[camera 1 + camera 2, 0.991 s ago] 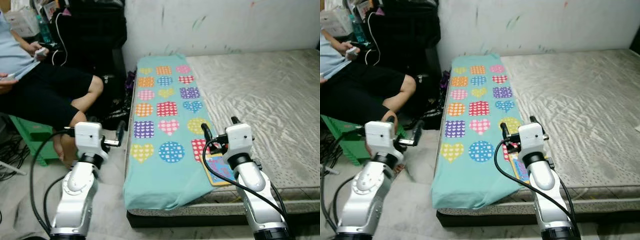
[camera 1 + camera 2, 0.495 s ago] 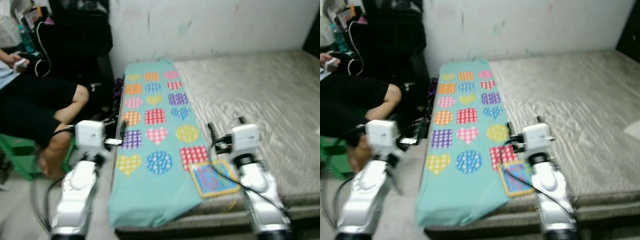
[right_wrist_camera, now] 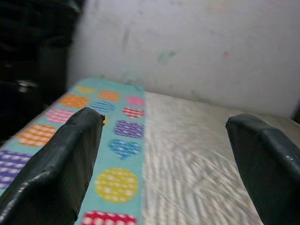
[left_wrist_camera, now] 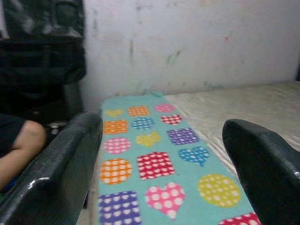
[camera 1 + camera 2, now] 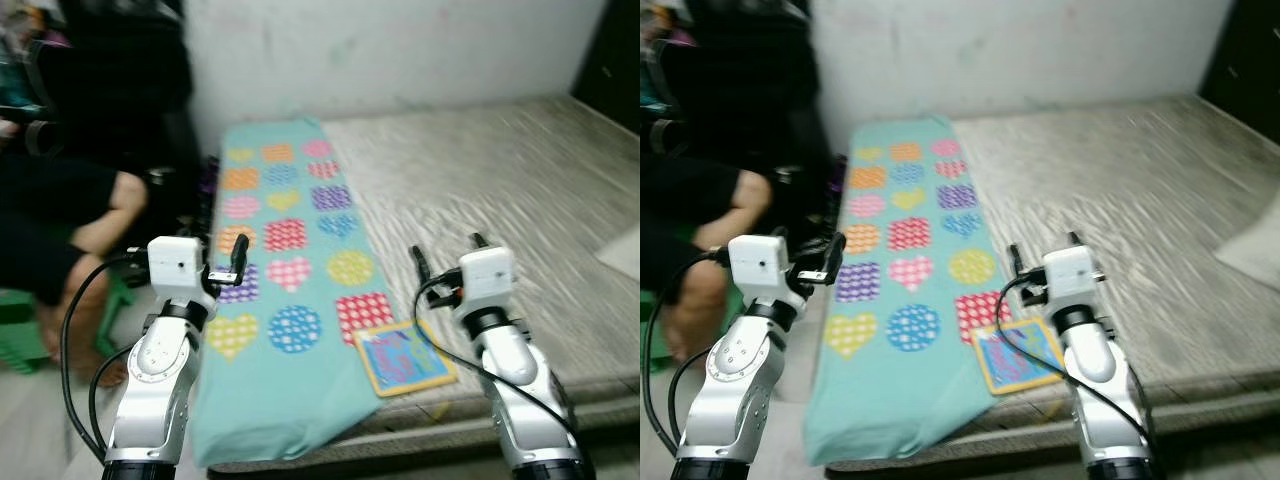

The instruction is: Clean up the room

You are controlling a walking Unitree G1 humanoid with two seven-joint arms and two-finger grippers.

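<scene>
White scuffed wall (image 5: 400,50) at the back, smudges of colour on it. Low mattress (image 5: 520,190) with a wrinkled grey-beige sheet takes most of the frame, pushed against that wall. Head views are motion-blurred, fine detail soft

Left to right:
- seated person's knee (image 5: 110,205) and bare foot at far left, dark bags/clutter stacked behind them against the wall
- green stool (image 5: 20,330) under the person, partly cut off by the frame edge
- pale floor along the mattress's left edge
- teal blanket (image 5: 290,300) with polka-dot hearts, circles and squares in several colours, laid as a long strip down the left side of the mattress, near end draped over the front edge
- small square book/puzzle (image 5: 403,357), blue picture with yellow border, flat on the mattress, one corner overlapping the teal blanket's right edge near the front
- bare sheet to the right, pale pillow corner (image 5: 625,250) at the far right edge

Arms:
- left gripper (image 5: 238,262) raised at about chest height, forearm up, hovering over the blanket's left edge. Fingers spread wide per wrist cam (image 4: 61,173), nothing between them, pointing along the blanket toward the wall
- right gripper (image 5: 447,258) raised the same way, over the sheet just right of the blanket, above and behind the book, not touching it. Fingers (image 3: 56,164) also spread wide, empty, pointing at the wall over the blanket/sheet boundary
</scene>
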